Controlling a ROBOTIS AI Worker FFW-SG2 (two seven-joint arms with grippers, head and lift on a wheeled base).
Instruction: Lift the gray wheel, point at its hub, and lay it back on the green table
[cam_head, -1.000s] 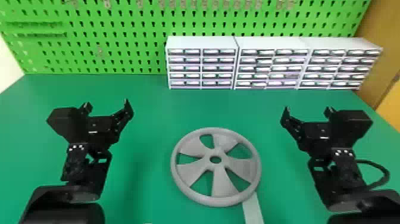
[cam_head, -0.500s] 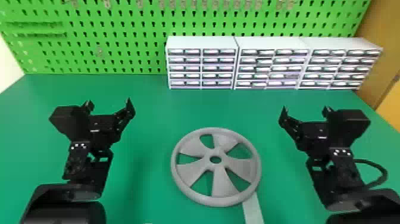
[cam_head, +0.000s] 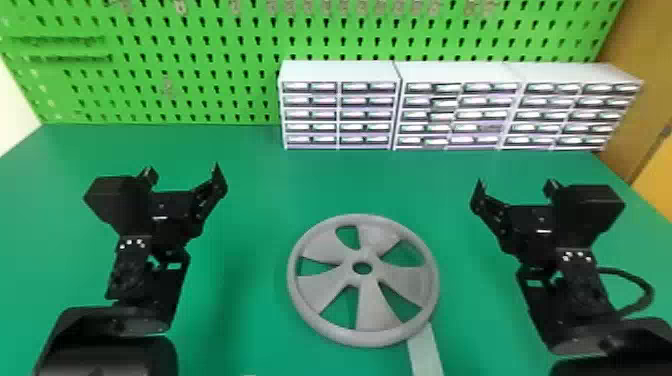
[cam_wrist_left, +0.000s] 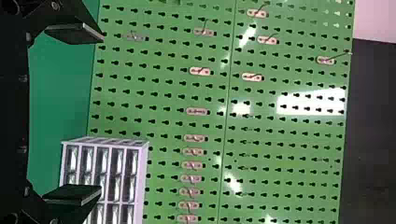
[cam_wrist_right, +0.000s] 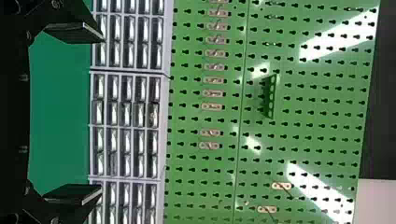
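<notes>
The gray wheel (cam_head: 372, 305) lies flat on the green table (cam_head: 260, 200), its round hub hole near the middle, between the two arms. Left of it in the head view, my left gripper (cam_head: 182, 172) is held apart from the wheel, open and holding nothing. My right gripper (cam_head: 515, 185) stands open on the wheel's right side, also clear of it. In the left wrist view the left gripper (cam_wrist_left: 102, 114) has its two fingers wide apart; the right gripper (cam_wrist_right: 102, 114) looks the same in the right wrist view.
White drawer cabinets (cam_head: 337, 72) stand along the table's back right, before a green pegboard (cam_head: 200, 65). A pale strip (cam_head: 425, 352) runs from the wheel's lower right rim toward the near edge. A cable (cam_head: 645, 287) loops beside the right arm.
Both arms have barely moved in the head view. The wheel has stayed where it was.
</notes>
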